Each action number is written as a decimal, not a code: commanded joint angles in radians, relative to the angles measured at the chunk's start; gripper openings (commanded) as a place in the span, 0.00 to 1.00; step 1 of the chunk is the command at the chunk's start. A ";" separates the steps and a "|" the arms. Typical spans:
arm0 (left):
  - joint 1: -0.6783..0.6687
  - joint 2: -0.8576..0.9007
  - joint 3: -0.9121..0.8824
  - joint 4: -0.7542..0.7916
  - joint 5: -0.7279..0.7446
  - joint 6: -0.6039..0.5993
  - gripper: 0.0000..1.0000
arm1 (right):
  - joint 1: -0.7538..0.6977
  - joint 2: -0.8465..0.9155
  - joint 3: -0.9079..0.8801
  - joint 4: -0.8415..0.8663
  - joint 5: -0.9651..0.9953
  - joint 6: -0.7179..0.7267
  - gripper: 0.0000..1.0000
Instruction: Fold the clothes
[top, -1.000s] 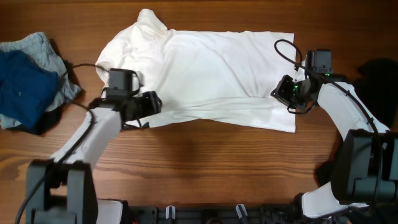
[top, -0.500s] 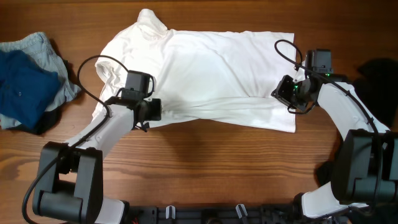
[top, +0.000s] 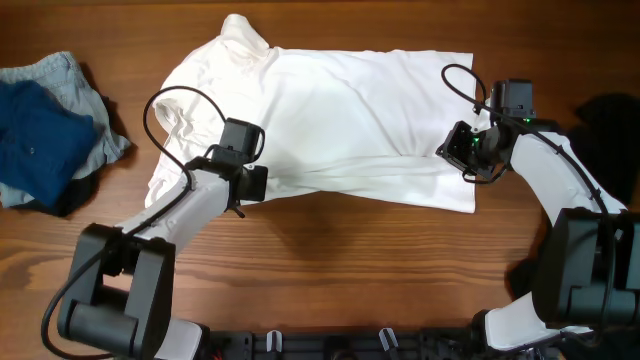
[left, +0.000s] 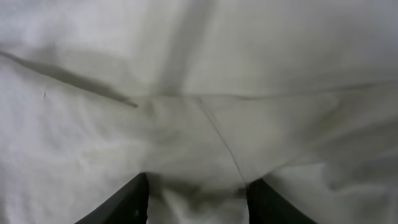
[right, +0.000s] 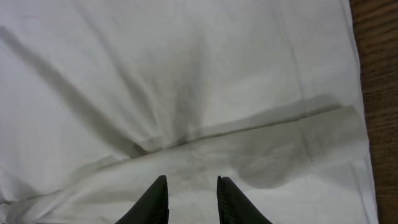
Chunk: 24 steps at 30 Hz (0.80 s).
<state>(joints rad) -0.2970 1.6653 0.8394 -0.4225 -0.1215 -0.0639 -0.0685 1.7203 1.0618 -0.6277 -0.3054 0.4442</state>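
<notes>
- Across the middle of the brown wooden surface, a large white fabric shirt is spread flat, with its collar at the far left and its hem toward the right.
- Soft creases are seen running across the shirt's near half, and its near edge is folded over on itself.
- On the shirt's near-left edge, the left gripper is set down; in the left wrist view its jaws are seen apart, with rumpled white cloth lying between them.
- At the shirt's near-right corner, by the hem, the right gripper hovers just above the cloth; its jaws are held narrowly apart over a crease, and no cloth is pinched between them.
- At the far left of the surface, well apart from the shirt, a crumpled navy garment is piled on a light-blue garment.
- At the right edge, a black garment is partly seen.
</notes>
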 joint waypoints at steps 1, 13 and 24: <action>-0.016 0.039 -0.004 0.003 -0.026 0.011 0.49 | 0.000 -0.008 -0.010 -0.003 0.021 0.003 0.26; -0.014 -0.009 0.002 0.042 -0.056 0.008 0.22 | 0.000 -0.008 -0.010 -0.014 0.040 0.003 0.26; -0.013 -0.023 0.042 0.150 -0.108 -0.010 0.12 | 0.000 -0.008 -0.010 -0.017 0.044 0.004 0.25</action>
<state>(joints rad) -0.3077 1.6718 0.8524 -0.3305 -0.1955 -0.0566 -0.0685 1.7203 1.0607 -0.6437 -0.2790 0.4442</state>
